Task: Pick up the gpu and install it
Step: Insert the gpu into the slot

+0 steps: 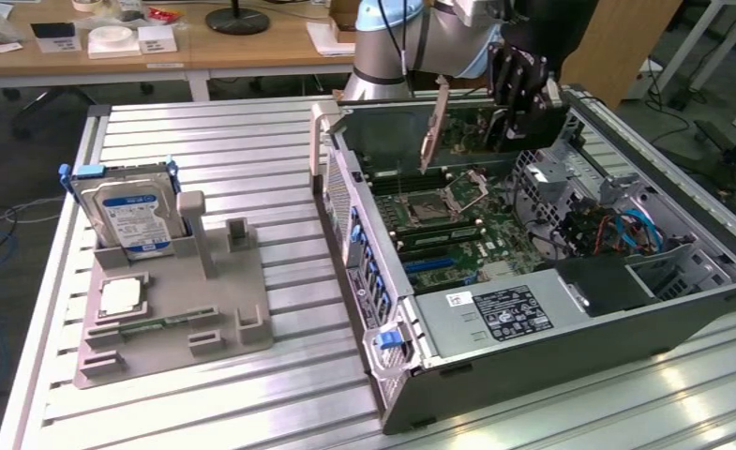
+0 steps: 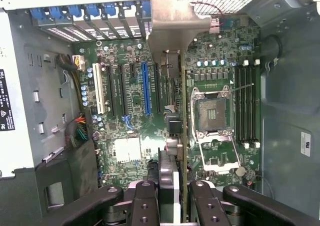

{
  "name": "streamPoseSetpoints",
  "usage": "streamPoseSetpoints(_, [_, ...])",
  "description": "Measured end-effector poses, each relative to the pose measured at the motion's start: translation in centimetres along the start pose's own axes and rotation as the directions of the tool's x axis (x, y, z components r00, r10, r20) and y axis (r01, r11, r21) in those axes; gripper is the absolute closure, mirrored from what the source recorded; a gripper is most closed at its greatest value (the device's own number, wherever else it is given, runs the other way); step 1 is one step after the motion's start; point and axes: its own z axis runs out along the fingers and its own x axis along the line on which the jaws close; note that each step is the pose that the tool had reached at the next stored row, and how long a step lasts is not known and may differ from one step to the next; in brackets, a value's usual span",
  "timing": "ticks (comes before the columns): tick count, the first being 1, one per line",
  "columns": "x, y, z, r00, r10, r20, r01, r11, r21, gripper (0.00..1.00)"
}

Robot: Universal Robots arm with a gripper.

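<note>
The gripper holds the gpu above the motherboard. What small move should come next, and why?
Probably a small sideways shift toward the long blue slot, before any lowering. The gripper is shut on the gpu, which hangs edge-on above the motherboard, apparently between that slot and the empty CPU socket, not over the slot.

Shiny ribbed metal table (image 1: 230, 169), matt plastic stand (image 1: 217, 309), metal-bracketed gpu (image 2: 174, 65)

The arm (image 1: 386, 47) reaches over the case (image 1: 568, 361), its gripper (image 2: 175, 206) pointing straight down into it, both fingers (image 2: 149, 203) clamped on the upright gpu (image 2: 172, 20).
</note>
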Motion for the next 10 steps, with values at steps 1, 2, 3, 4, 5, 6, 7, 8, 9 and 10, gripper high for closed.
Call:
streamPoseSetpoints(1, [0.07,-0.01,0.08,1.0,-0.001,0.0,0.001,1.0,-0.0001,0.72])
streamPoseSetpoints(2, [0.11,0.0,0.17,1.0,-0.004,0.0008,0.004,1.0,-0.0002,0.72])
streamPoseSetpoints(3, [0.12,0.01,0.26,1.0,-0.006,0.0008,0.006,1.0,-0.0003,0.72])
streamPoseSetpoints(4, [0.08,0.02,0.41,1.0,-0.007,0.0007,0.007,1.0,-0.0003,0.72])
streamPoseSetpoints(5, [0.06,0.02,0.53,1.0,-0.008,0.0008,0.008,1.0,-0.0003,0.72])
streamPoseSetpoints(6, [0.06,0.01,0.61,1.0,-0.008,0.0012,0.008,1.0,-0.0003,0.72])
streamPoseSetpoints(7, [0.06,0.0,0.68,1.0,-0.009,0.0013,0.009,1.0,-0.0003,0.72])
streamPoseSetpoints(8, [0.05,-0.1,0.71,0.9999,-0.013,0.0013,0.013,0.9999,-0.0004,0.72])
streamPoseSetpoints(9, [0.04,-0.16,0.77,0.9998,-0.021,0.0023,0.021,0.9998,-0.0007,0.72])
streamPoseSetpoints(10, [0.05,-0.16,0.84,0.9996,-0.029,0.0046,0.029,0.9996,-0.001,0.72])
